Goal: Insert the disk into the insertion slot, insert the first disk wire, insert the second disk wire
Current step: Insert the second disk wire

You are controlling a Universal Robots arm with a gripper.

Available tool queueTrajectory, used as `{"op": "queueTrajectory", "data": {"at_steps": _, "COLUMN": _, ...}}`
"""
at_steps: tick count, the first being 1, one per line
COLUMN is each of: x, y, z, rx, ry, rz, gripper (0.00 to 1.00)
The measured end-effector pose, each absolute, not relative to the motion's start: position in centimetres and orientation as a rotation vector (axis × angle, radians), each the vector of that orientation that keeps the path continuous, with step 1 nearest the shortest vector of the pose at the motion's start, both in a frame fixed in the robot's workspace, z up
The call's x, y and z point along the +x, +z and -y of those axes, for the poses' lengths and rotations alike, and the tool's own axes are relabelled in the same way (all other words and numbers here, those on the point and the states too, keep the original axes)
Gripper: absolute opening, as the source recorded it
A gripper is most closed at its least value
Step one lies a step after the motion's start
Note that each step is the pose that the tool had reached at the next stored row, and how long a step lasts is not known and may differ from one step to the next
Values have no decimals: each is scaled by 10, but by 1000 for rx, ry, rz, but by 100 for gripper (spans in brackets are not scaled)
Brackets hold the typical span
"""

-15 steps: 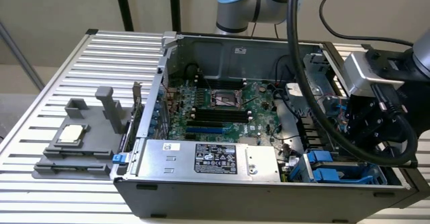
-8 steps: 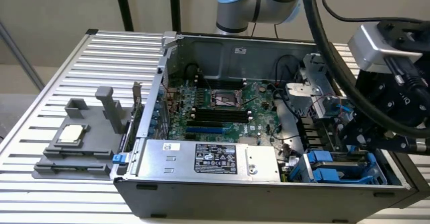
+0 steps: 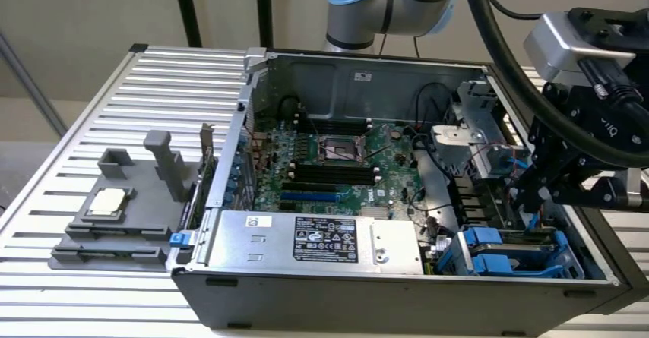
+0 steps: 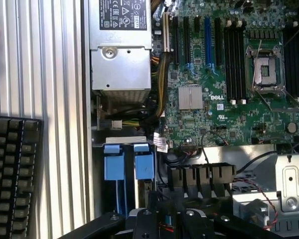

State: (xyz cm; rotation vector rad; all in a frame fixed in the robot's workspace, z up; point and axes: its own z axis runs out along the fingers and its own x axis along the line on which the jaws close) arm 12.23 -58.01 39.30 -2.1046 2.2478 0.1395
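Note:
The insertion slot [image 3: 485, 241] is a blue-grey drive cage in the computer case's near corner, on the exterior view's right. The disk sits inside it, with its bright blue carrier clips [image 4: 144, 166] facing up. My gripper [image 3: 528, 203] hangs just above the cage's far end, beside the case wall. Its fingers [image 4: 150, 218] are close together, with a small blue plug of a disk wire [image 4: 164, 220] between them. A thin blue wire [image 3: 534, 221] runs down from the fingers toward the cage. The second disk wire cannot be told apart.
The silver power-supply box [image 3: 304, 239] lies along the case's near wall beside the cage. The motherboard [image 3: 335, 163] fills the case floor. A bare metal bracket cage [image 3: 475, 114] stands behind my gripper. A grey fixture [image 3: 106, 216] rests on the slatted table, and a black keyboard [image 4: 12, 169] lies outside the case.

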Motion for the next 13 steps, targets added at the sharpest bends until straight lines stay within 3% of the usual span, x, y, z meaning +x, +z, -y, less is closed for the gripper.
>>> {"op": "queueTrajectory", "data": {"at_steps": 6, "x": 127, "y": 390, "z": 575, "rx": -2111, "ry": 126, "rz": -2254, "gripper": 26}}
{"op": "queueTrajectory", "data": {"at_steps": 7, "x": 128, "y": 389, "z": 575, "rx": -2111, "ry": 125, "rz": -2255, "gripper": 33}}
{"op": "queueTrajectory", "data": {"at_steps": 13, "x": 132, "y": 381, "z": 574, "rx": -2116, "ry": 113, "rz": -2261, "gripper": 33}}
